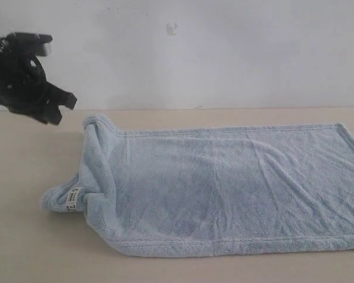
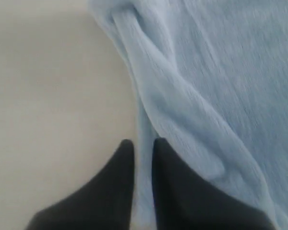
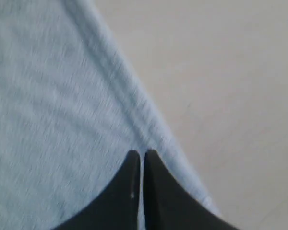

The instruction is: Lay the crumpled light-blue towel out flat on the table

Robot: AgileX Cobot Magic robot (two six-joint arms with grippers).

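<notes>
A pale light-blue towel (image 1: 224, 188) lies on a plain beige table (image 1: 23, 247) in front of a white wall (image 1: 224, 47). Its long axis runs left to right across the exterior view, and its right end reaches the edge of that picture. Most of the cloth lies flat, with the stitched hems along the far and near long sides. The left end is not flat: it is bunched and rolled over on itself in a thick fold running from the far-left corner down to the near-left one, where a small white label (image 1: 74, 199) shows. The left gripper (image 1: 62, 109), black and blurred, hangs above the table just beyond the towel's far-left corner. Its jaws stand only a narrow slit apart and hold nothing. The right gripper (image 3: 140, 154) is over the hemmed edge at the towel's right end, its jaws pressed together, with no cloth seen between them.
</notes>
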